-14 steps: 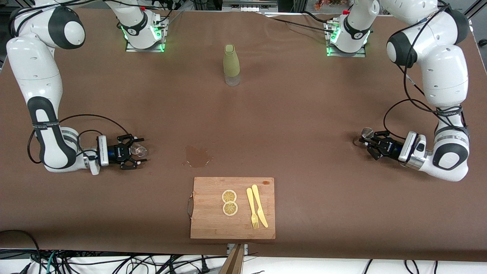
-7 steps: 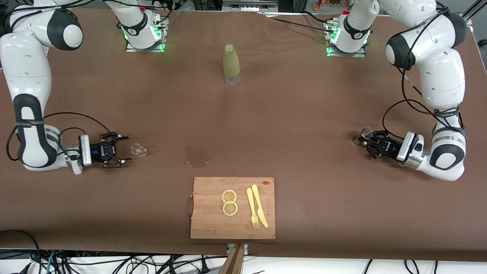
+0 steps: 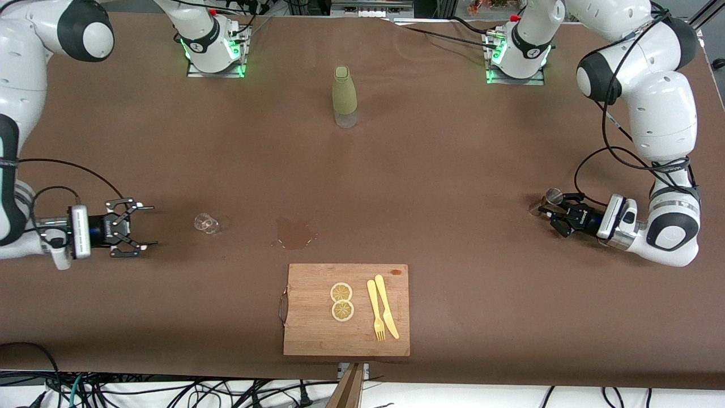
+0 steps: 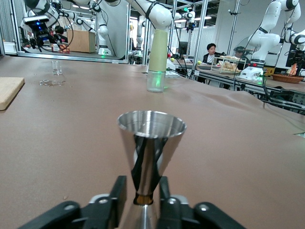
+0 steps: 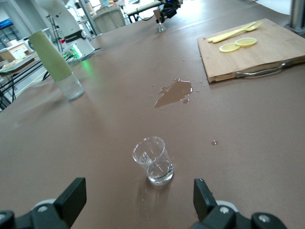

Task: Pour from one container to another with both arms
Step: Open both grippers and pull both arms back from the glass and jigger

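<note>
1. Jigger (image 4: pixel 151 152): the small steel hourglass cup stands upright on the brown table (image 3: pixel 430 170) at the left arm's end.
2. Left gripper (image 3: pixel 548 212) sits low at the jigger, one finger (image 4: pixel 118 191) on each side of its narrow waist. The fingers are narrowly spread; whether they still press the steel I cannot tell.
3. Glass cup (image 3: pixel 206 223) stands upright on the table toward the right arm's end, with a wet patch (image 3: pixel 294 233) on the cloth beside it.
4. Right gripper (image 3: pixel 135 229) is raised well above the table, well apart from the glass cup, fingers spread wide and holding nothing.
5. Olive-green bottle (image 3: pixel 344 96) stands farther from the front camera, and the cutting board (image 3: pixel 346 309) lies nearer, carrying two lemon slices (image 3: pixel 342 301), a yellow fork (image 3: pixel 375 309) and a yellow knife (image 3: pixel 386 306).
</note>
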Motion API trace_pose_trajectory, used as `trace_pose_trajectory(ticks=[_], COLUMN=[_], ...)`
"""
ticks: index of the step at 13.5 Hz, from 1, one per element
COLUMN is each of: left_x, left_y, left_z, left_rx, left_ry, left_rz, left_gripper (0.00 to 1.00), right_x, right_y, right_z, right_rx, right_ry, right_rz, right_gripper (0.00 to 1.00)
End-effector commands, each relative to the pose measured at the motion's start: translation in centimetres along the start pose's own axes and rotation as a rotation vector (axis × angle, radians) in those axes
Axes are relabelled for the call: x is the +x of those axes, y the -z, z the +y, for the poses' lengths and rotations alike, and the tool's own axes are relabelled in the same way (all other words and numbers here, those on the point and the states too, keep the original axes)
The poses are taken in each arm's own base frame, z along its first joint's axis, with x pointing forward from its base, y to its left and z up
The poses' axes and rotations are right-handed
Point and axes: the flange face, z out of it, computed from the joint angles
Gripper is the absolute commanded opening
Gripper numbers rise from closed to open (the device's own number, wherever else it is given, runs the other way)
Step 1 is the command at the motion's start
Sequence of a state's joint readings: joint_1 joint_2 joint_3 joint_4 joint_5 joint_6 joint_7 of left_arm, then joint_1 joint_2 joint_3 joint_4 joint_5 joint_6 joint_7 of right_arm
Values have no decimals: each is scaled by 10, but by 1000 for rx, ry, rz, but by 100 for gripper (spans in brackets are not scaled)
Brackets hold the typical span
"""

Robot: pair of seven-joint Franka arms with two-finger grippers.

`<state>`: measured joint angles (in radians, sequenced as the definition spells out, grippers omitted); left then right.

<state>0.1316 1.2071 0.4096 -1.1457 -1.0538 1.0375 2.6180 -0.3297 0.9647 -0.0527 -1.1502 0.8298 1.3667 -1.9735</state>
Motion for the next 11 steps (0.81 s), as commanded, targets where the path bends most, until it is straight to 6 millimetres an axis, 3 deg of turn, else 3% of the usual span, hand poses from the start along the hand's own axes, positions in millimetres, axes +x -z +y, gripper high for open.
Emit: trace_pose_trajectory(ticks=[1,6,8,10,11], left_x=[-3,0,14,74,107], left_y=[0,13,35,83,106], left_z=[10,16,15,10,11], left_rx=[-44,-31,14,108,131], left_ry=[-112,-101,-118,-184,-206], left_rz=[27,2,-75,-245,-346], left_gripper=[100,100,100,100,100], right_x=[30,115,160,211,225], right_y=[16,54,70,68,68], right_z=[-11,-41,-62,-78,-85], right_rx=[-6,-80,-156,-240,-273], right_ry=[-103,-347,-464,-565,-634], right_rz=[-43,-269,-399,-542,-553], right_gripper=[100,100,100,100,100])
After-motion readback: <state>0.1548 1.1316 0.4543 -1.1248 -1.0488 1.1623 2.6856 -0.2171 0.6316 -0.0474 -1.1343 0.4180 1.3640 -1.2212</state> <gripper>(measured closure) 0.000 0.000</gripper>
